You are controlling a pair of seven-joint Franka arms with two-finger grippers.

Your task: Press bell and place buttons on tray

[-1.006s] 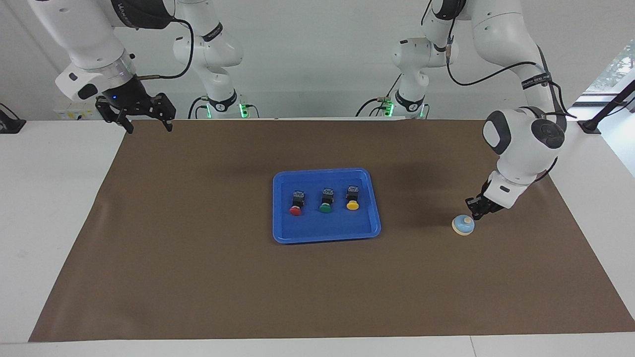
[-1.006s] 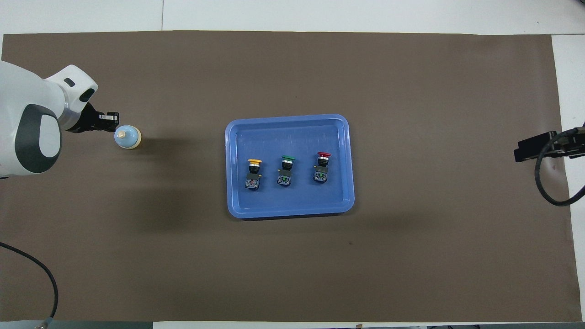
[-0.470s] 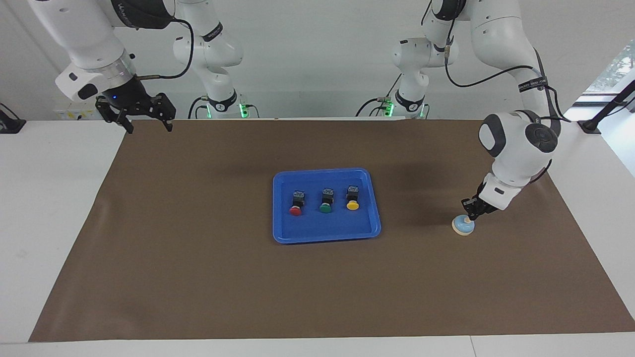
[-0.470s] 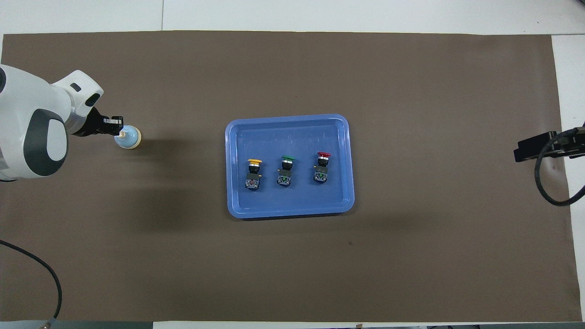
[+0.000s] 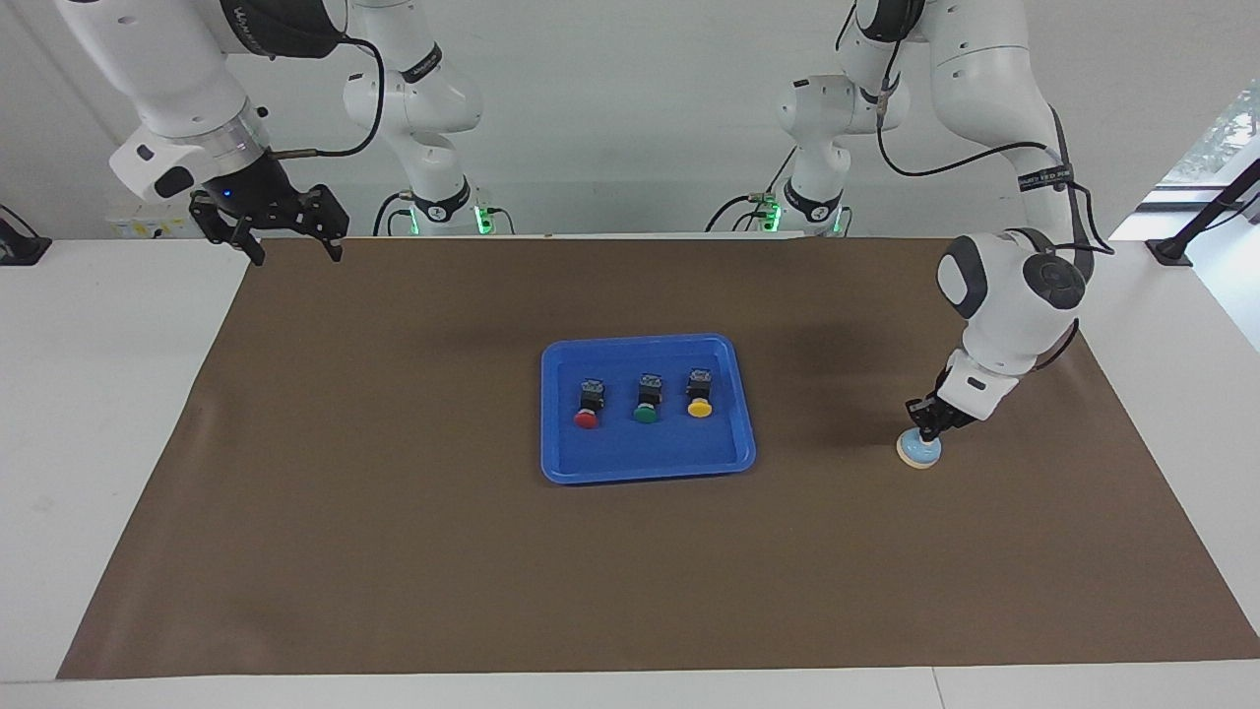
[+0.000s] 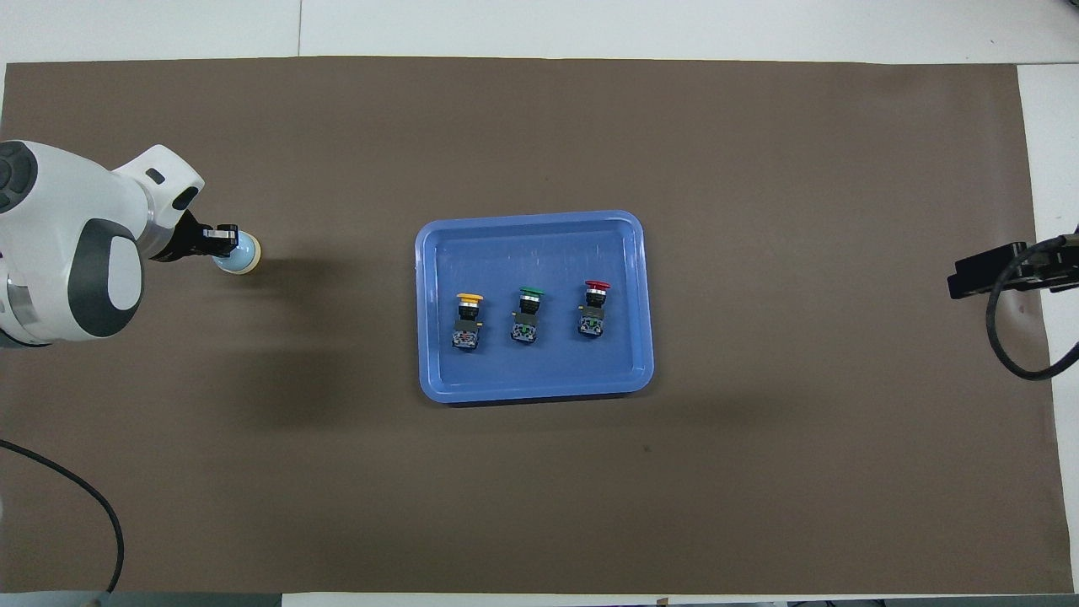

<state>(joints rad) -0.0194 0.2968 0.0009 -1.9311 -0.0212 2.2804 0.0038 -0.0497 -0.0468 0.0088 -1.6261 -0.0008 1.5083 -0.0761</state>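
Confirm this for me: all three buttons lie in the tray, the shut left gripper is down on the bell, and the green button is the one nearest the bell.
Wrong on the last point. In the overhead view the yellow button is nearest the bell; the green button lies in the middle and the red button beside it. All three do lie in the tray, and the shut left gripper is on the bell.

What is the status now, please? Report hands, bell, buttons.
Left hand shut, tip down on bell. Right hand open, waiting over the table's edge. Three buttons lying in tray. Nothing in the way.
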